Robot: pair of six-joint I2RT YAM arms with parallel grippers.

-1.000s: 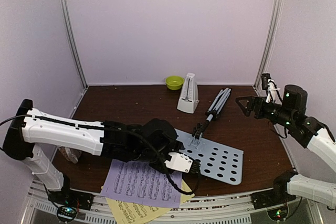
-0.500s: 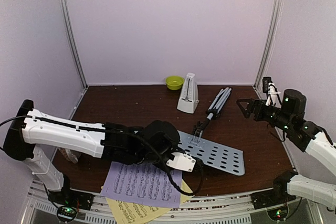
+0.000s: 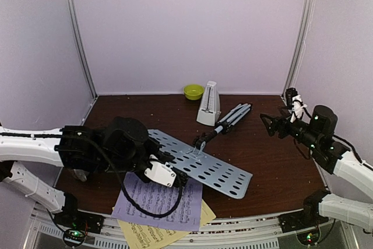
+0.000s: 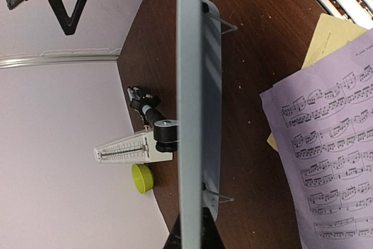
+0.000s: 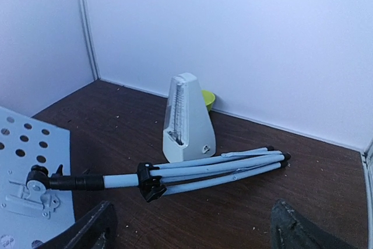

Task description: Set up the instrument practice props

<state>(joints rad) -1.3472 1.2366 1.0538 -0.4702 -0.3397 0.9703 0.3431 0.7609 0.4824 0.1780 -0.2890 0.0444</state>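
Left fingers (image 4: 211, 238) clench the perforated music-stand plate (image 3: 218, 174) by its edge; right fingers (image 5: 87, 231) gape wide and empty, the folded tripod (image 5: 215, 170) lying ahead.

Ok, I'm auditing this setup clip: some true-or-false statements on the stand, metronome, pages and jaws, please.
The pale perforated-metal music stand stands upright on its tripod. False: it is lying down, legs folded.
The left gripper has its jaws shut on the stand's plate. True.
The small white pyramid metronome is upright. True.
The right gripper holds the small green bowl. False: jaws open, empty.
The lavender sheet-music page overlaps the yellow page. True.
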